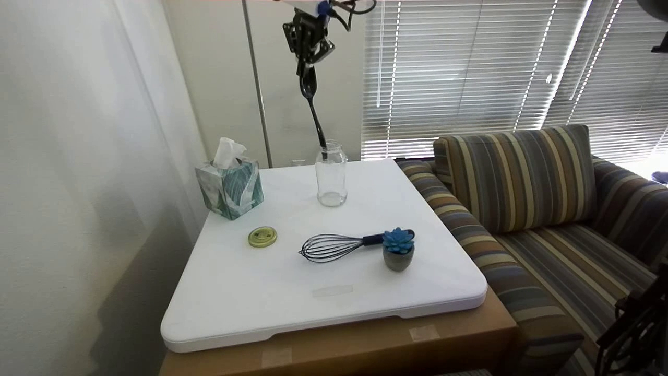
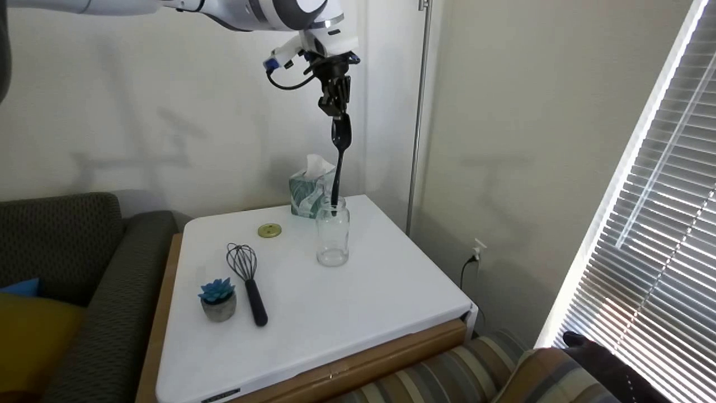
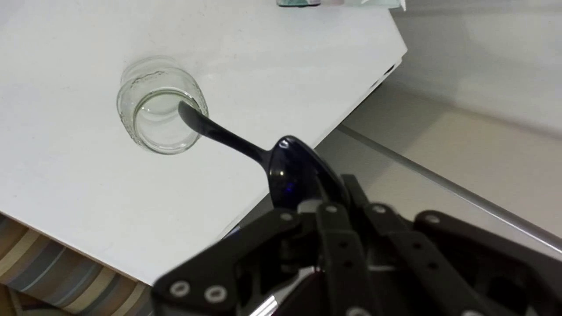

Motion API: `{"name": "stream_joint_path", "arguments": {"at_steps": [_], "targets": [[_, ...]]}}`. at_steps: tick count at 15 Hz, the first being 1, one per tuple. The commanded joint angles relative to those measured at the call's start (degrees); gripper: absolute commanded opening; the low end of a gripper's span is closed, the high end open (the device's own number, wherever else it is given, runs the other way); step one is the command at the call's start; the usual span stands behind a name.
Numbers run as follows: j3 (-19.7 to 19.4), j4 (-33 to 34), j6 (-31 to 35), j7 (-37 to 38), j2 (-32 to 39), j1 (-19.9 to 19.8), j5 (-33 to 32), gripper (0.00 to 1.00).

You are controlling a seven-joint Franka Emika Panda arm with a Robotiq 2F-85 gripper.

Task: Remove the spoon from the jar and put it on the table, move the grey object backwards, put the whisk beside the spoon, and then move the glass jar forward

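Note:
My gripper [image 1: 306, 67] is shut on the head of the black spoon [image 1: 309, 87], also seen in an exterior view [image 2: 341, 133] and the wrist view [image 3: 290, 175]. The spoon hangs slightly tilted, handle down. Its handle tip shows inside the neck of the glass jar [image 1: 331, 180], which stands upright on the white table [image 1: 292, 292]. The jar also shows in the wrist view [image 3: 164, 118]. The grey object [image 1: 397, 260] is a small pot with a blue succulent, close beside the whisk handle. The whisk [image 2: 255, 299] lies flat on the table, away from the jar.
A teal tissue box [image 1: 235, 190] stands near the wall, beyond the jar in an exterior view [image 2: 305, 196]. A flat yellow-green disc [image 1: 262, 236] lies on the table. A striped sofa [image 1: 522, 183] adjoins the table, and a metal pole [image 2: 419, 123] rises behind it.

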Motion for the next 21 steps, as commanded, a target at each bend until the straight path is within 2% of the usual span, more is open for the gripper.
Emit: {"name": "stream_joint_path", "arguments": {"at_steps": [1,2,4,13,16,19,21], "targets": [[0.35,4.54,-2.04,-1.71,0.83,0.0,-0.55,0.02],[-0.14,1.41,-0.65,-2.19,-1.46,0.38,-0.44,0.02],[-0.85,2.21,-1.68,-0.6,-2.21,0.92,-0.91,0.02],[-3.12,2.36,-7.73,-2.35,-8.48,3.39,-6.0,0.02],[-3.69,2.38,-18.57,-2.32,-10.51,3.49,-8.15,0.02],[-1.96,1.64,-30.36,-2.54,-12.2,1.43,-6.23,0.02],[-1.72,2.02,-35.62,-0.82,-11.77,-0.11,-5.16,0.02]]}}
